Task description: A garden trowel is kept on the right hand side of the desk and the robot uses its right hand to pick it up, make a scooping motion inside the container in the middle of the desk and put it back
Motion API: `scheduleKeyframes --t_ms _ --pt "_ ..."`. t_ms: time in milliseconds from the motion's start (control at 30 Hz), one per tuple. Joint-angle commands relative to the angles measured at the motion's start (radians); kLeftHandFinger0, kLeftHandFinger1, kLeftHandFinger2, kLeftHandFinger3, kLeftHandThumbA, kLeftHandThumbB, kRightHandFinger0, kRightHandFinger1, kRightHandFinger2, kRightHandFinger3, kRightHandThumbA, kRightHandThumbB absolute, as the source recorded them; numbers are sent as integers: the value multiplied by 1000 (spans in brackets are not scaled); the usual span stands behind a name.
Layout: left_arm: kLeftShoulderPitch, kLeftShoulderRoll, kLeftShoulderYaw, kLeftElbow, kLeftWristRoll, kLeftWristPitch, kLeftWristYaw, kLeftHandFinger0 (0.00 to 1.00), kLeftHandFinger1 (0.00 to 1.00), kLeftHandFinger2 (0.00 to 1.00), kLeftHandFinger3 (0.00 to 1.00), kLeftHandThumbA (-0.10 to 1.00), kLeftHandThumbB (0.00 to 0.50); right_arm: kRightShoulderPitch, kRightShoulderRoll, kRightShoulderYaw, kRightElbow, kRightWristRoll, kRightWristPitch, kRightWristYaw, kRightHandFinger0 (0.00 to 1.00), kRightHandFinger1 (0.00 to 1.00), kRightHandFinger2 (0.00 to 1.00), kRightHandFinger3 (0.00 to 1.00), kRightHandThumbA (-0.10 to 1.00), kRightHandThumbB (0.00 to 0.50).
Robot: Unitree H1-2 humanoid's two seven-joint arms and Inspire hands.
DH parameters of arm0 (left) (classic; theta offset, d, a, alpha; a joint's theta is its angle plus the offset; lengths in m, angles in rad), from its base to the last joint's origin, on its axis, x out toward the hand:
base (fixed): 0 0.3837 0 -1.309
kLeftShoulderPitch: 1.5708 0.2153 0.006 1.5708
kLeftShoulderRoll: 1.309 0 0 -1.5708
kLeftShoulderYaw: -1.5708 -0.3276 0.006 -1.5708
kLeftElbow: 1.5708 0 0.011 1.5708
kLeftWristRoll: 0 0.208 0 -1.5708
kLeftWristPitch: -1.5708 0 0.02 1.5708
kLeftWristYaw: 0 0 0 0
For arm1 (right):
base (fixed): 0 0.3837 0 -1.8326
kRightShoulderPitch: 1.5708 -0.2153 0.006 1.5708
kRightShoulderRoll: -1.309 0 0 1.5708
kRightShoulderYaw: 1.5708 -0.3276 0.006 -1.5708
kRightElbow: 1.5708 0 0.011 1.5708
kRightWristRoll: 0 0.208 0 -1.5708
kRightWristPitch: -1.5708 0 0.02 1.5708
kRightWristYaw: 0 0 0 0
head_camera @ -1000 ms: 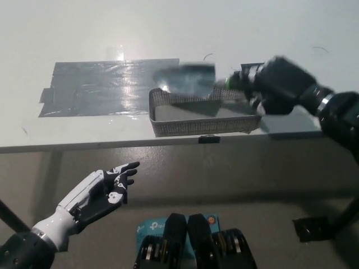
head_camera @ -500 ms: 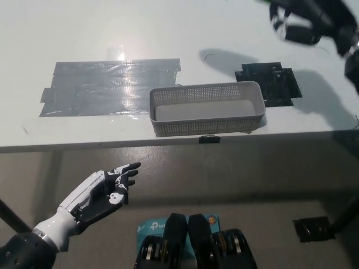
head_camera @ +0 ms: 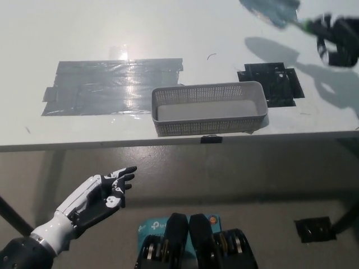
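White desk (head_camera: 84,33) bearing, at centre, the empty grey mesh container (head_camera: 210,108); at two o'clock, well above the desk, the black right hand (head_camera: 335,40) closed around the handle of the blurred garden trowel (head_camera: 272,11); at seven o'clock, white left hand (head_camera: 98,193), fingers spread, holding nothing.

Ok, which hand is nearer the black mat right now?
Right. The right hand, holding the trowel, is raised just beyond the black mat; the left hand rests open below the desk edge, far left.
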Motion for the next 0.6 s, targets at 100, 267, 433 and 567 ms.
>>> scheduleKeyframes --t_ms 100,267,433,567 --pt "-8 10 18 -28 -10 -28 5 1000 1000 1000 1000 861 264 40 -12 55 -39 -37 33 -49 0 174 491 274 -100 0" --pt "-3 10 19 -32 -7 -19 8 1000 1000 1000 1000 862 255 84 17 79 -74 -44 75 -40 0 155 493 211 -100 2" --pt "3 9 20 -36 -7 -17 9 1000 1000 1000 1000 859 237 100 26 94 -87 -36 78 -12 3 437 749 457 -100 0" --pt "6 8 24 -21 -11 -30 7 1000 1000 1000 1000 852 256 115 13 115 -184 -30 137 109 156 498 707 1000 72 105"
